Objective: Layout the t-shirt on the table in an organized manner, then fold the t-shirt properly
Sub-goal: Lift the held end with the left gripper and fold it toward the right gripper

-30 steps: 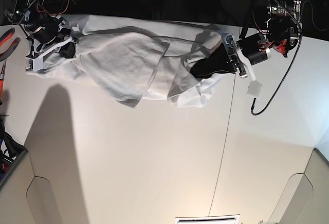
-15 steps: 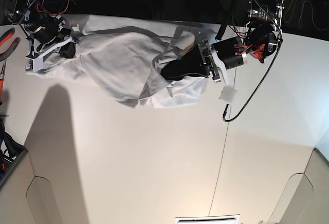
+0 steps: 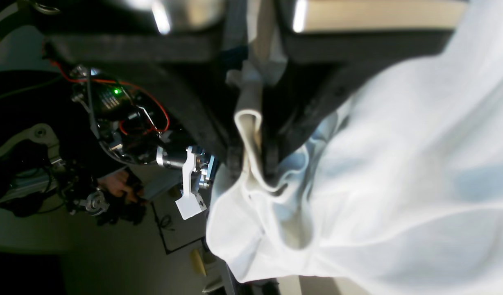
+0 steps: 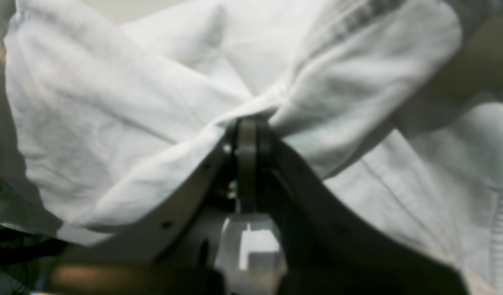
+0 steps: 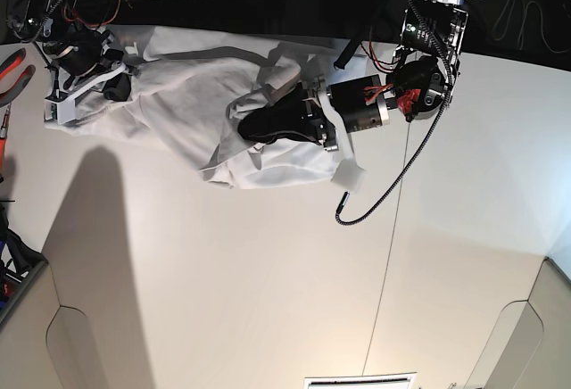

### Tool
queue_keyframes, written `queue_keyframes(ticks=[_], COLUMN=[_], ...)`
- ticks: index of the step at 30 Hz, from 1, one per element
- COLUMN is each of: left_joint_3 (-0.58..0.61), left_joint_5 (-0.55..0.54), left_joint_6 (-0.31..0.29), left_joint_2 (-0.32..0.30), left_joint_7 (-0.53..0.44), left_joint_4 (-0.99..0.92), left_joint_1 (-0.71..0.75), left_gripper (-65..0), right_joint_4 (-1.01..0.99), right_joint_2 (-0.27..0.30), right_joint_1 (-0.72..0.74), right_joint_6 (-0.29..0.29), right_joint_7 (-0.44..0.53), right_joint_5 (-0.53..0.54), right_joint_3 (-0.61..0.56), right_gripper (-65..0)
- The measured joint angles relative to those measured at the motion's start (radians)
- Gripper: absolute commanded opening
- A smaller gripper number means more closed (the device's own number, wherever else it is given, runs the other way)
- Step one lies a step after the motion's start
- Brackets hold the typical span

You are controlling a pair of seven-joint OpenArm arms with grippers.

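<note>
Stretching across most of the base view, the off-white surface carries a thin dark seam running down its right part and rounded cut-outs at the lower corners. Bunched along its far edge lies the white t-shirt, wrinkled and gathered into a loose heap rather than spread flat, with one fold doubled over toward the middle. On the right of the base view the left arm reaches in over the cloth, and its left gripper is buried in the folds; the left wrist view shows a rolled edge of fabric pinched between the dark jaws, so it is clamped on the shirt. At the far left corner the right gripper sits against the other end of the garment, and the right wrist view shows its jaws closed together on a tight gather of cloth, though that view is soft and the exact part of the shirt cannot be told. A black cable loops from the left arm back to the white mount at its gripper.
</note>
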Motion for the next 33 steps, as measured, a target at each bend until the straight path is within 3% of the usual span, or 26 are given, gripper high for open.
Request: queue_keyframes(ticks=[3, 4, 6, 8, 19, 27, 33], left_joint_3=[0.019, 0.026, 0.035, 0.042, 0.046, 0.046, 0.046], left_joint_5=[0.056, 0.056, 0.055, 0.053, -0.029, -0.202, -0.201], left_joint_6=[0.0, 0.0, 0.0, 0.0, 0.0, 0.0, 0.0], left_joint_2=[0.0, 0.0, 0.0, 0.0, 0.0, 0.0, 0.0], left_joint_7=[0.001, 0.001, 0.001, 0.001, 0.003, 0.22, 0.229], left_joint_4=[0.0, 0.0, 0.0, 0.0, 0.0, 0.0, 0.0], left_joint_1=[0.0, 0.0, 0.0, 0.0, 0.0, -0.003, -0.003], left_gripper=[-65.0, -61.7, -44.8, -35.9, -35.6, -35.6, -35.6], right_joint_4=[0.0, 0.0, 0.0, 0.0, 0.0, 0.0, 0.0], right_joint_2=[0.0, 0.0, 0.0, 0.0, 0.0, 0.0, 0.0], right_joint_1=[0.0, 0.0, 0.0, 0.0, 0.0, 0.0, 0.0], right_joint_6=[0.0, 0.0, 0.0, 0.0, 0.0, 0.0, 0.0], right_joint_7=[0.0, 0.0, 0.0, 0.0, 0.0, 0.0, 0.0], right_joint_5=[0.0, 0.0, 0.0, 0.0, 0.005, 0.007, 0.007], right_joint_3=[0.0, 0.0, 0.0, 0.0, 0.0, 0.0, 0.0], right_gripper=[-65.0, -65.0, -65.0, -65.0, -65.0, -65.0, -65.0])
